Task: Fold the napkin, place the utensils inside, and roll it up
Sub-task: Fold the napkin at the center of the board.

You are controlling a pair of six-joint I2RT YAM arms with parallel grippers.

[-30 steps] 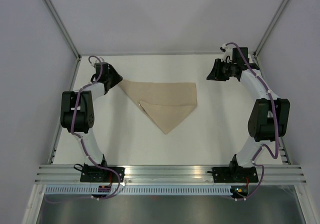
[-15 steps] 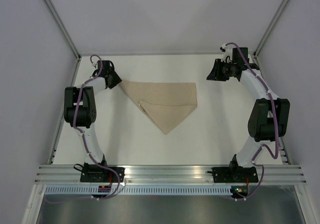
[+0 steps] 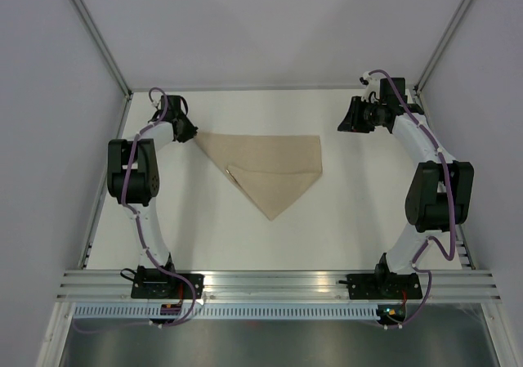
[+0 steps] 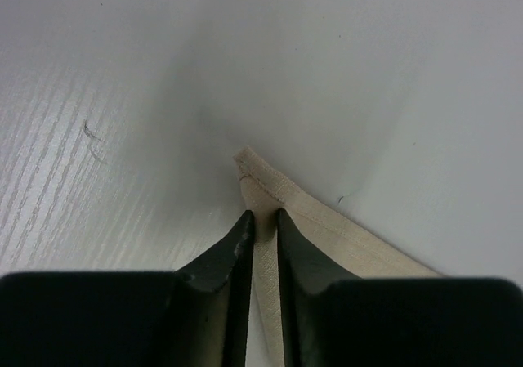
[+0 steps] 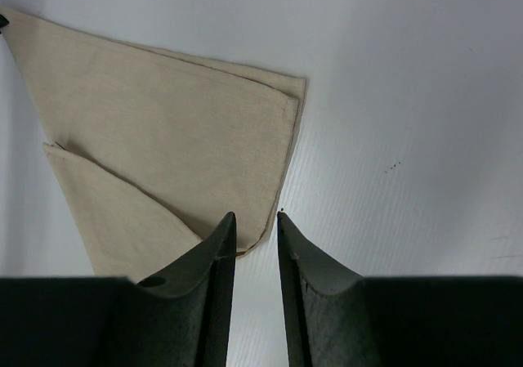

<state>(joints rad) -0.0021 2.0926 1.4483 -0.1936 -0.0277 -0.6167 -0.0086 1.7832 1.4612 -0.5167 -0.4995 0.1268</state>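
The napkin (image 3: 270,167) is a tan cloth lying flat mid-table, folded into a triangle with a smaller flap on top and its point toward the near edge. My left gripper (image 3: 193,134) is low at the cloth's far-left corner. In the left wrist view its fingers (image 4: 265,214) pinch a strip of the napkin's hemmed corner (image 4: 327,224). My right gripper (image 3: 345,122) hovers at the far right, apart from the cloth. It stands open (image 5: 256,214) with nothing between its fingers, and the napkin (image 5: 163,130) lies below and beyond it. The utensils are out of view.
White walls close the table at the back and both sides, with slanted metal posts (image 3: 94,32) in the far corners. An aluminium rail (image 3: 270,285) carrying both arm bases runs along the near edge.
My left arm has lowered onto the napkin's left corner, and its jaws have narrowed onto the cloth. The right arm and the napkin have not moved.
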